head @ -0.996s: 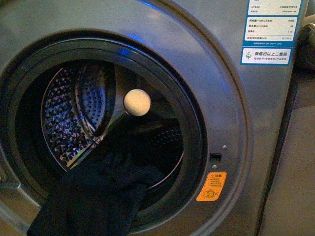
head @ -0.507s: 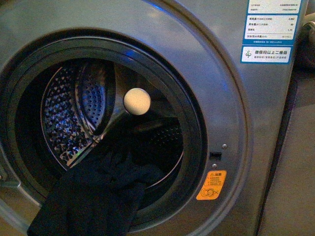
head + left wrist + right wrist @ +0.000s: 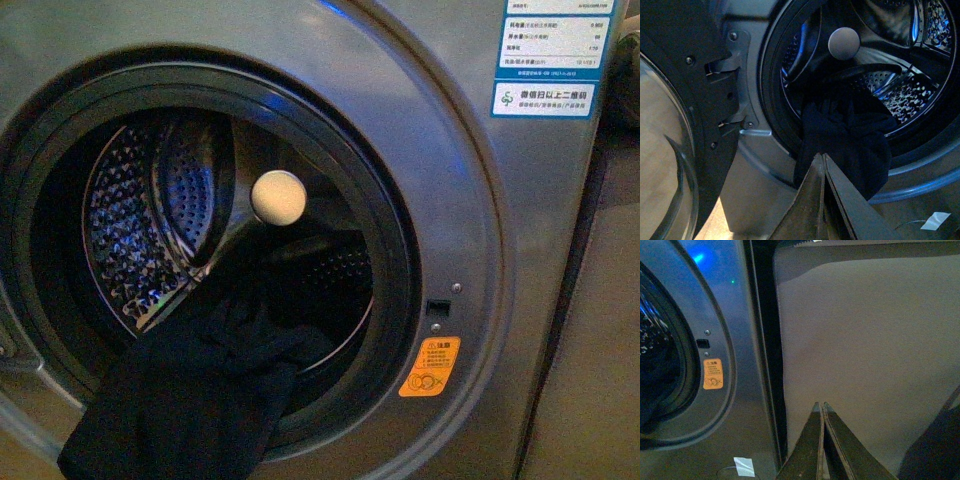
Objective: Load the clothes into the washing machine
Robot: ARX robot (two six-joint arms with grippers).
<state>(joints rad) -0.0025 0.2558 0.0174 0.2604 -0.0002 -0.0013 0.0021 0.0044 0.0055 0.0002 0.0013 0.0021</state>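
The grey washing machine [image 3: 470,200] fills the front view, its door open and its steel drum [image 3: 140,230] showing. The dark navy clothes [image 3: 190,400] lie half in the drum and hang out over the lower black rim. No arm shows in the front view. In the left wrist view my left gripper [image 3: 821,156] is shut with nothing in it, its tips just in front of the hanging clothes [image 3: 845,140]; I cannot tell whether they touch. My right gripper [image 3: 820,405] is shut and empty, off to the side of the machine's front panel [image 3: 747,365], facing a plain grey surface.
The open glass door [image 3: 670,150] hangs on its hinge [image 3: 730,60] beside the porthole. A round pale knob [image 3: 278,197] sits at the drum's back. An orange sticker [image 3: 430,366] and blue-white labels [image 3: 545,60] mark the front. A dark gap [image 3: 765,340] separates the machine from the grey panel [image 3: 865,350].
The front view has drifted slightly, so the machine sits a little higher in frame. The clothes hang over the rim much as before.
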